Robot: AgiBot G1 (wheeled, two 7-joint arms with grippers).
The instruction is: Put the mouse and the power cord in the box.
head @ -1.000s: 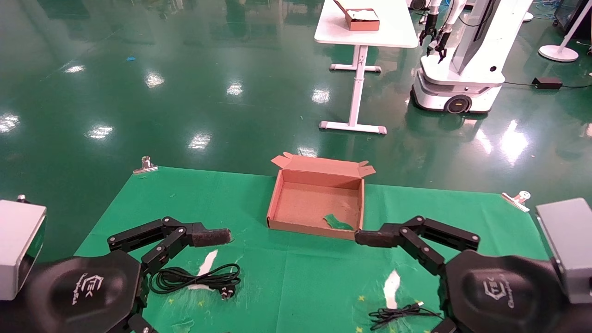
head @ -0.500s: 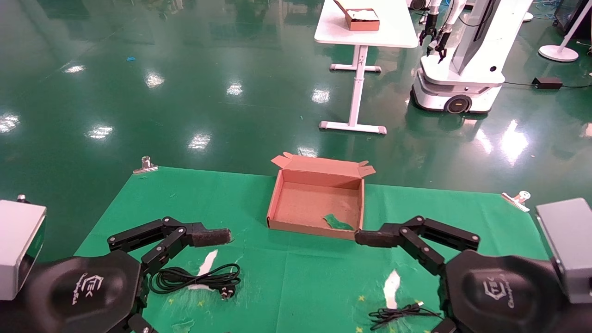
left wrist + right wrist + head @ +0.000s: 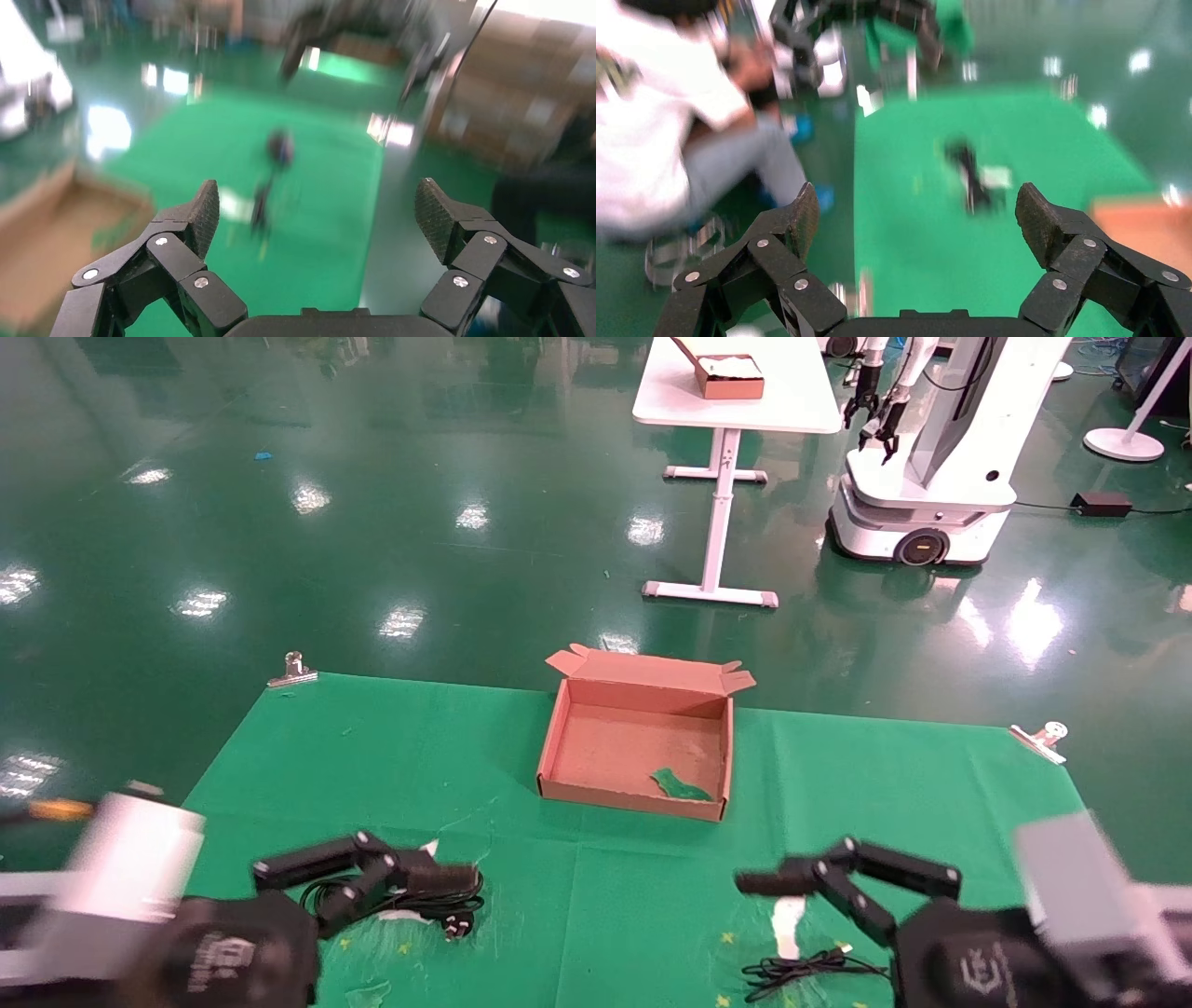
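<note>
The brown cardboard box (image 3: 562, 743) stands open at the middle back of the green cloth, lid flaps away from me. The coiled black power cord (image 3: 410, 899) lies front left, plug (image 3: 456, 926) toward the centre. My left gripper (image 3: 445, 877) hovers open right over the coil; the left wrist view shows its jaws wide apart and empty (image 3: 316, 203). The mouse's thin cable (image 3: 810, 971) lies front right; a blurred dark lump (image 3: 280, 147) may be the mouse body. My right gripper (image 3: 759, 882) is open, just above and behind that cable, empty (image 3: 916, 207).
A green scrap (image 3: 684, 786) lies inside the box. Metal clips (image 3: 293, 668) (image 3: 1043, 738) hold the cloth's back corners. White worn patches mark the cloth. Beyond the table stand a white desk (image 3: 736, 393) and another robot (image 3: 931, 477). A person (image 3: 659, 119) sits nearby.
Both arms have swung down and toward the table's near edge. The left gripper now sits over the power cord, the right one closer to the thin cable. Box and cords are unmoved.
</note>
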